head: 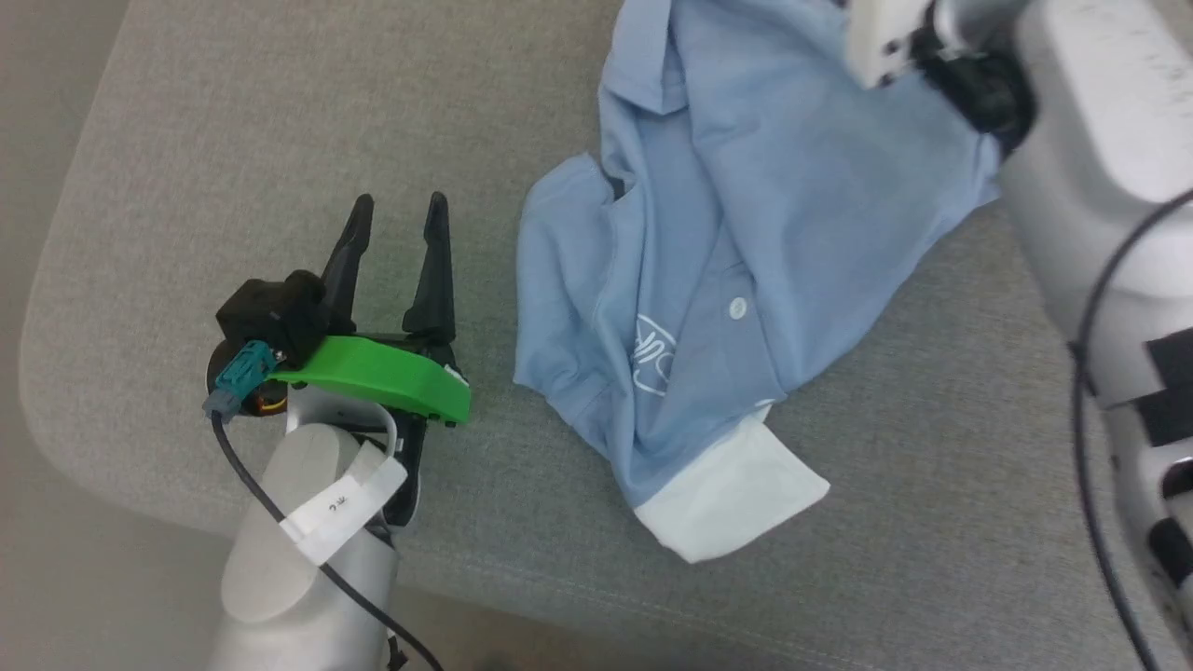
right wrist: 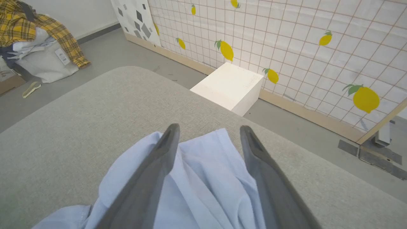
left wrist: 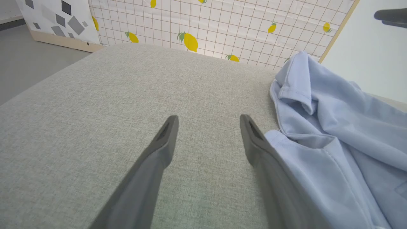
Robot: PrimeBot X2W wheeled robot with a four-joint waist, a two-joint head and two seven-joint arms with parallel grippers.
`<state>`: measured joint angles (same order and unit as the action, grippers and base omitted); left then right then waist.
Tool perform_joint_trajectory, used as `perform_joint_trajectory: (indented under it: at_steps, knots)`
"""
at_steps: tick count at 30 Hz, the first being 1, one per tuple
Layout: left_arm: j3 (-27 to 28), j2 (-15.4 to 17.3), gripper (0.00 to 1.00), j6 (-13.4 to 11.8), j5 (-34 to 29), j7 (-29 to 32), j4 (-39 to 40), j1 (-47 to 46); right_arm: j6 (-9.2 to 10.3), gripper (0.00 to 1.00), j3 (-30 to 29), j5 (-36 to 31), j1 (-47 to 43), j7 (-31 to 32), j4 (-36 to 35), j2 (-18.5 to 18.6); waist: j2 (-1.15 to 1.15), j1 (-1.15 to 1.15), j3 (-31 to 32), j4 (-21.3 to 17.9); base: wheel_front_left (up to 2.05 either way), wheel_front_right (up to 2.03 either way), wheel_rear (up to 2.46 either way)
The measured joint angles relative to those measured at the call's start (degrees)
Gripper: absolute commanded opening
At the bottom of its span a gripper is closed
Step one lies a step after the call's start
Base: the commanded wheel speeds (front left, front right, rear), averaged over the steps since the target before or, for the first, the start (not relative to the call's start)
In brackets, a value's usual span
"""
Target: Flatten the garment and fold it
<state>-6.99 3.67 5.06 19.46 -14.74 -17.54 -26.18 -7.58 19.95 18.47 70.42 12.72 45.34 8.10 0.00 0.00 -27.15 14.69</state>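
Pale right forearm [head: 1100, 140] sits closest under the head camera, reaching across the shirt [head: 746, 214] to its far end.

Fingers of the right gripper [right wrist: 209, 127] are spread wide and grip nothing. Rumpled blue cloth lies under and between them. Contact is hard to judge from this angle; probably they hover just above it.

Fingers of the left gripper [head: 401, 207] are open and empty, over bare table [head: 233, 140], just beside the shirt's left side with a gap between.

Shirt: mid-table, front up, not flat. The white collar [head: 736, 494] points toward the robot. Button [head: 738, 308] and logo [head: 652, 359] sit in a deep crease. The left side is doubled into a bunched flap [head: 569, 280].

Step in hand, as I read it: flattening, barely begun, no fold yet.

To do it well:
- Grip two well-separated points: the flap's edge with the left gripper, the far end with the right.
- Pinch one layer only, or the crease travels along with the pull.
- Draw the points apart, low over the table and evenly, so the cloth slides rather than lifts.
- Check that the placket lies straight before any fold.
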Motion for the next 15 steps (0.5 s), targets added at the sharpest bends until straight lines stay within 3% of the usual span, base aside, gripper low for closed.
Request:
perform_joint_trajectory:
  at_steps: [8,15]
  knots:
    - [0.8,0.4,1.0,-0.1,-0.4,0.0,-0.4,2.3,0.0,1.0,-5.2,1.8,-10.4,-4.7,-3.2,7.9,0.0,0.0,5.5,-3.5,0.0,0.0,0.0]
    - [0.9,0.6,1.0,-0.6,-0.5,0.0,-0.1,4.5,0.0,1.0,-9.6,2.2,-23.5,-2.9,-8.1,10.4,0.0,0.0,9.3,-6.6,0.0,0.0,0.0]
